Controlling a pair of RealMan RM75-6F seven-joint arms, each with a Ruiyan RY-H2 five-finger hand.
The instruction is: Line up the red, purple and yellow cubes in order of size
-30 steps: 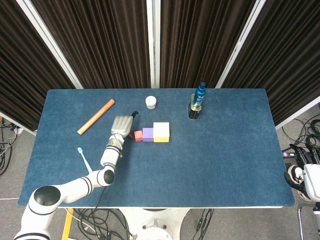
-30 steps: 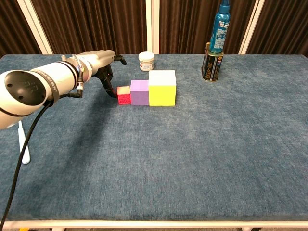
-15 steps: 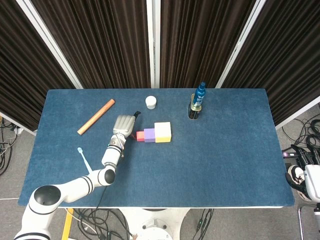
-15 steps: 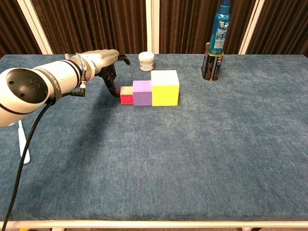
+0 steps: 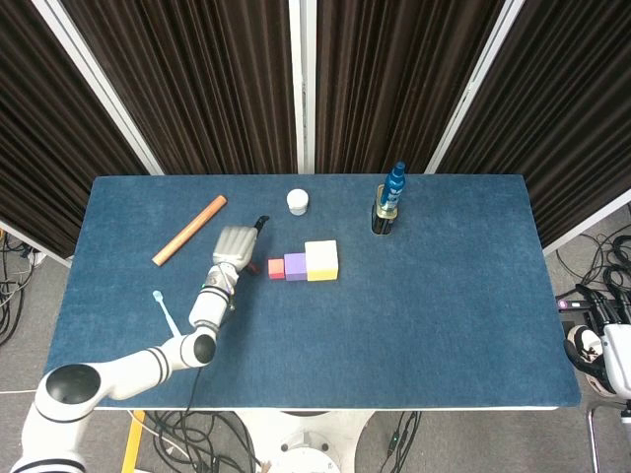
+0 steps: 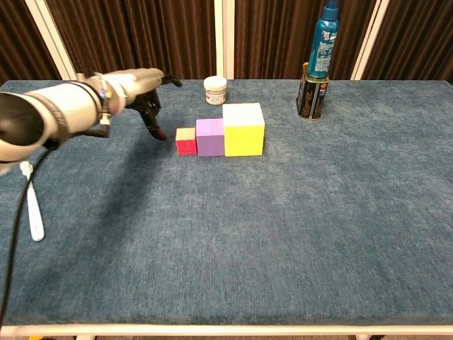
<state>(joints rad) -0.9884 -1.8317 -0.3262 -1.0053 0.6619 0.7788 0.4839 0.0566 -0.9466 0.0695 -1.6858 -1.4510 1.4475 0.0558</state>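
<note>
Three cubes stand touching in a row near the table's middle: a small red cube on the left, a purple cube in the middle and a big yellow cube on the right. My left hand hovers left of the red cube, clear of it by a small gap. Its fingers hang down apart and hold nothing. My right hand sits off the table's right edge in the head view, and its fingers are too unclear to read.
A white jar stands behind the cubes. A blue bottle in a can stands at the back right. A wooden stick lies at the back left, and a pale blue toothbrush lies near the front left.
My left hand pushed the red cube right against the purple one, shifting the row slightly right. It then drew back to the left, off the red cube.
</note>
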